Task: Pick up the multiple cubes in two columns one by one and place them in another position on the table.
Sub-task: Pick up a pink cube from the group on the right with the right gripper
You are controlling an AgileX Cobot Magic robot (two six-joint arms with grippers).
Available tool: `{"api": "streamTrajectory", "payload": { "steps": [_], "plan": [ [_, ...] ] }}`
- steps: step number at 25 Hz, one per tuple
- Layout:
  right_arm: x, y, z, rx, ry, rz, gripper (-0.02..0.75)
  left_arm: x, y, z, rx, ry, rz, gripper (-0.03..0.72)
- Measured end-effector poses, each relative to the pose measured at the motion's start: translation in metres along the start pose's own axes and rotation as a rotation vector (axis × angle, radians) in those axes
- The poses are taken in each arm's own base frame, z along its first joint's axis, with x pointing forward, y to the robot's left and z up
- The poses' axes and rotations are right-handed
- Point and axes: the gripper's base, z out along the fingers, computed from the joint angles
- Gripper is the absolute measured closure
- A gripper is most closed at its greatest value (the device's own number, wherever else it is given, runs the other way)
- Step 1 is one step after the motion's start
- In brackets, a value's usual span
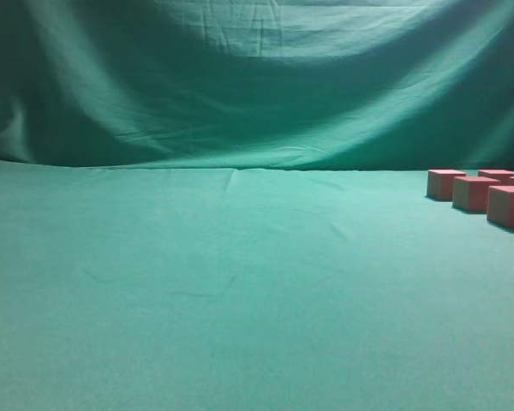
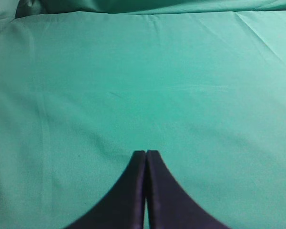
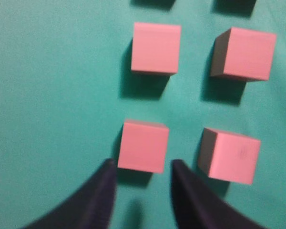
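The black left gripper hangs pressed closed and empty over bare wrinkled green cloth table, seemingly parked while the other arm works. The black right gripper stands spread above the nearest small pink-topped, brown-sided matte cube, apparently lined up to grasp it; the cubes sit in two columns at the table's right edge.

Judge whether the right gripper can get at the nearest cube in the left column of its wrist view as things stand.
Probably yes. The right gripper is open, its fingers spread wider than the nearest cube, which sits just ahead of the gap. The neighbouring cube stands apart, leaving room on the green table.
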Motion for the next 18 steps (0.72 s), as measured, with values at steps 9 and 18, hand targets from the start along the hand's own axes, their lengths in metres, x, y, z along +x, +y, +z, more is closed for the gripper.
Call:
{"api": "streamTrajectory", "payload": {
  "steps": [9,18],
  "plan": [
    [-0.002,0.003,0.001,-0.035,-0.017,0.082,0.118,0.0,0.0,0.0,0.0,0.0,0.0,0.688],
    [-0.007,0.007,0.026,-0.029,0.049,0.09,0.209,0.0,0.0,0.0,0.0,0.0,0.0,0.688]
  ]
}}
